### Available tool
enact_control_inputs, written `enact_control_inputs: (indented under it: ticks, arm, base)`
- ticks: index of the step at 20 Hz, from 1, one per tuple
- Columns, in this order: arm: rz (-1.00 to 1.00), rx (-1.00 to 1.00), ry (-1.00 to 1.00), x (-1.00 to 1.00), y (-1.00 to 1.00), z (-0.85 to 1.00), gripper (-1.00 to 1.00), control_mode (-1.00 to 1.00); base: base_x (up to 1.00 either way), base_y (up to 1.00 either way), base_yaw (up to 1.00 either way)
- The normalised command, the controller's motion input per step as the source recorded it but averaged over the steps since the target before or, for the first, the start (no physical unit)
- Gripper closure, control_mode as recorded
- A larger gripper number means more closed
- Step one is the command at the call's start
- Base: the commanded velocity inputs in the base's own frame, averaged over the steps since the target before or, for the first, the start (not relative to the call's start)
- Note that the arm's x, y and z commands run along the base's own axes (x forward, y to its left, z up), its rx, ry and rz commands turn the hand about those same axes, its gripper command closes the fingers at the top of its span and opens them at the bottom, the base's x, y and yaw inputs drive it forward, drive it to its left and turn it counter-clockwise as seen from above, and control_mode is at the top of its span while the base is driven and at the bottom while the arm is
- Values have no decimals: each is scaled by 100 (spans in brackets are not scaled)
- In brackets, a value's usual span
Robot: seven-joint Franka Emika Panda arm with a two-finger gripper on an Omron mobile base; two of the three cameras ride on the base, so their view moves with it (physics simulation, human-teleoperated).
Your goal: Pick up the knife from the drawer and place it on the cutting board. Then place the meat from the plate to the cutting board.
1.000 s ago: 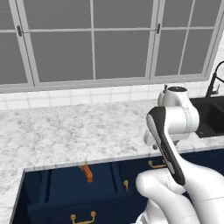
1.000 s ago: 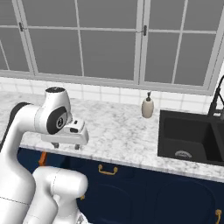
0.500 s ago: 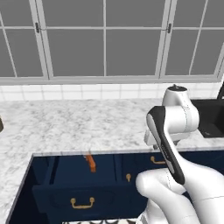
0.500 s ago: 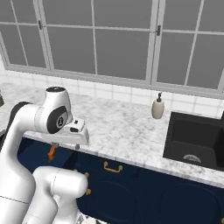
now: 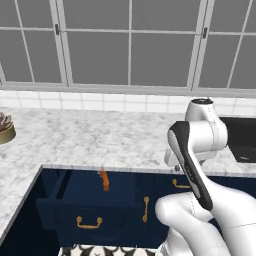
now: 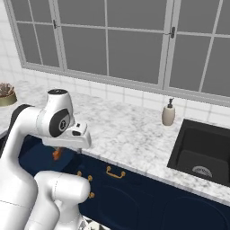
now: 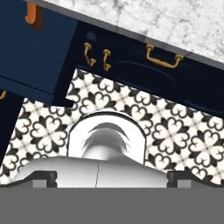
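The navy drawer (image 5: 85, 207) stands pulled out below the marble counter. The knife (image 5: 104, 180) lies inside it, and its orange handle is the part that shows. From the right base view the knife (image 6: 57, 154) peeks out just below my hand. In the hand view the knife (image 7: 32, 13) sits at the top left, inside the drawer (image 7: 35, 52). My gripper (image 7: 112, 177) points down at the floor, higher than the counter edge and right of the drawer. Its fingertips (image 7: 43, 176) stand wide apart, open and holding nothing. The cutting board, plate and meat are out of view.
A potted plant (image 5: 4, 128) stands on the marble counter (image 5: 100, 140) at far left. A soap dispenser (image 6: 168, 113) and a black sink (image 6: 202, 150) lie to the right. Brass-handled cabinet fronts (image 7: 162, 59) flank the drawer above the patterned floor (image 7: 175, 131).
The whole scene has slid to the right in both base views, so the base has driven left. The drawer and knife now sit nearer the middle. The plant has come into view.
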Motion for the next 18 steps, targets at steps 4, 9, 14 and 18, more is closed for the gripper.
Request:
enact_control_inputs:
  ticks: [4, 9, 14, 18]
  arm:
    - [-1, -4, -2, 1, 33, -30, -100, -100]
    - [-23, -1, -14, 25, 58, -15, -100, -100]
    - [-26, 6, 3, 21, 100, -33, -100, -100]
    - [-20, 2, 26, 14, 97, -39, -100, -100]
  base:
    - [0, 0, 0]
    - [0, 0, 0]
    - [0, 0, 0]
    - [0, 0, 0]
